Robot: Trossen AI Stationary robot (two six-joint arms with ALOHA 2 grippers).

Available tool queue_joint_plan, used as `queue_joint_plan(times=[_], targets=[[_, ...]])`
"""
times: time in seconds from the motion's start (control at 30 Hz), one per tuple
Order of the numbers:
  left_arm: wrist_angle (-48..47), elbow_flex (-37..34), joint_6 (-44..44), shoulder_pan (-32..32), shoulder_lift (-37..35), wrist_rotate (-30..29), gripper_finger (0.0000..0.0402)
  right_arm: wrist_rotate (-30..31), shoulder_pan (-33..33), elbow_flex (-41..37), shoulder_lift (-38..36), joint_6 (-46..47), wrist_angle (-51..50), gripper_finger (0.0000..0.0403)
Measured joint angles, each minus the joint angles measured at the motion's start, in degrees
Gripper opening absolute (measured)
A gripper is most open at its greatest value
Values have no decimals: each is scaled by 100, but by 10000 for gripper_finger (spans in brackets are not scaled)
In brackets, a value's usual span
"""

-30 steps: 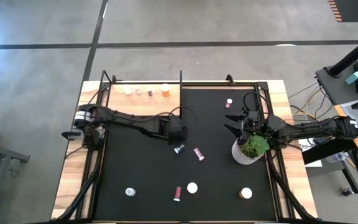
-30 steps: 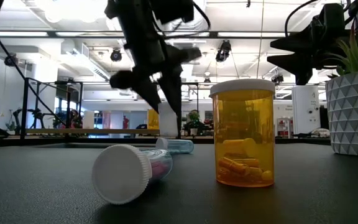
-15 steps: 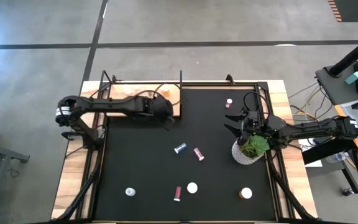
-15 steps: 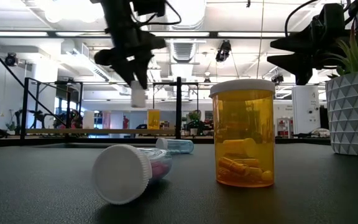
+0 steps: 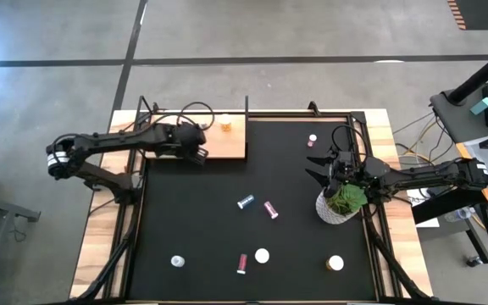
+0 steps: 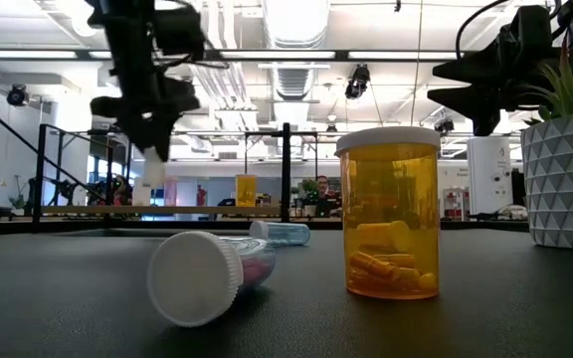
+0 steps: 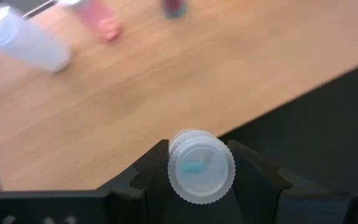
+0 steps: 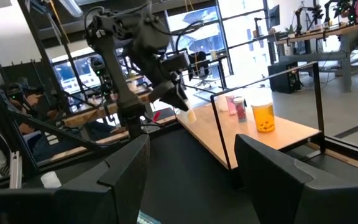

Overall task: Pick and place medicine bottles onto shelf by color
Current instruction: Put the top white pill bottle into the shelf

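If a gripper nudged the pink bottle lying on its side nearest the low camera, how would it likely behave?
The pink bottle lies on its side on the black mat, so a sideways nudge would probably roll it, perhaps in a curve since its white cap looks wider than the body. It looks like light, stiff clear plastic, so it should shift easily without deforming.
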Motion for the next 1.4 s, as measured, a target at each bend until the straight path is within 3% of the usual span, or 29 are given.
queue_joint_plan(times=[0.6, 1.4], targets=[[1127, -1020, 546, 1209, -376, 6, 131, 0, -1, 0, 0, 0, 0, 226], [1372, -1057, 522, 2298, -302, 48, 131, -2, 0, 2, 0, 0, 0, 226]])
